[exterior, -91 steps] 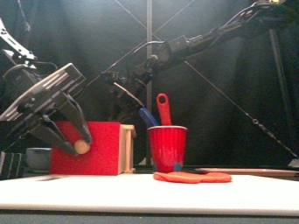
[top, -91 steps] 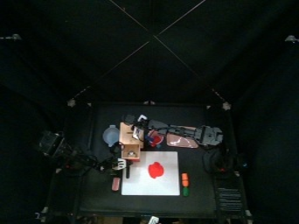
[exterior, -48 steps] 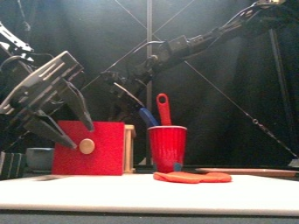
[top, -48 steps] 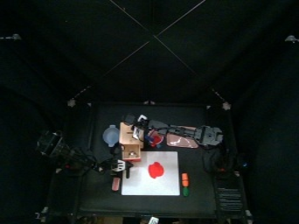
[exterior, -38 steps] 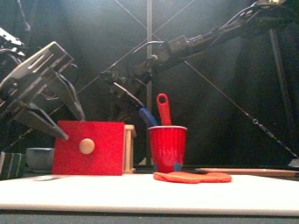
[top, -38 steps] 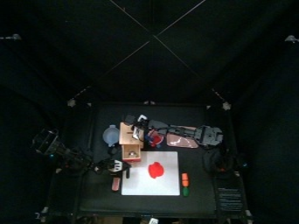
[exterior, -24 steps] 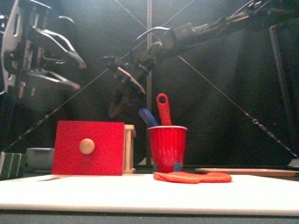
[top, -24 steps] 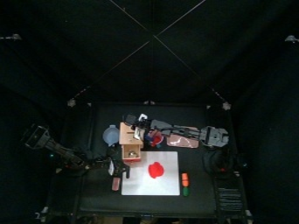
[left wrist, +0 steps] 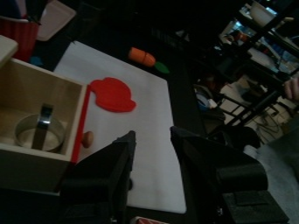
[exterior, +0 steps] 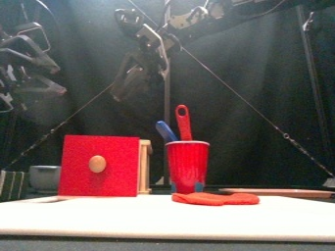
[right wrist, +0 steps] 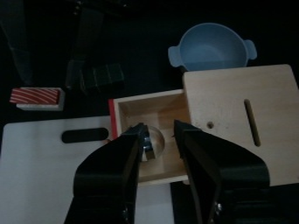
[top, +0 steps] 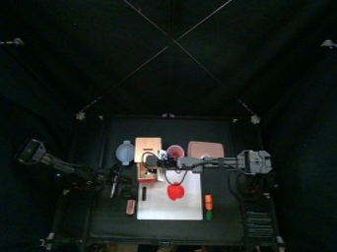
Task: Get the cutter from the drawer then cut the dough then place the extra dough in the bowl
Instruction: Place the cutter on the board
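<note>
"Cutter [left wrist: 42,129]?"
"It lay in the open drawer [right wrist: 149,112] of the wooden box [right wrist: 239,109]. The right tool [right wrist: 158,129] hovered over it, jaws wide, holding nothing."
"Left tool [left wrist: 152,136]?"
"Also wide and empty, high past the surface's [top: 112,226] left edge."
"Room?"
"The dough [top: 180,193] sat mid white board [top: 165,211], clear of the drawer, bare board around it."

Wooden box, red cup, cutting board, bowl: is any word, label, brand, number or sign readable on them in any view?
None: no readable text in any view.
wooden box: bare wood, plain red front, no lettering.
red cup: plain.
white cutting board: blank.
bowl: no marking visible.
</note>
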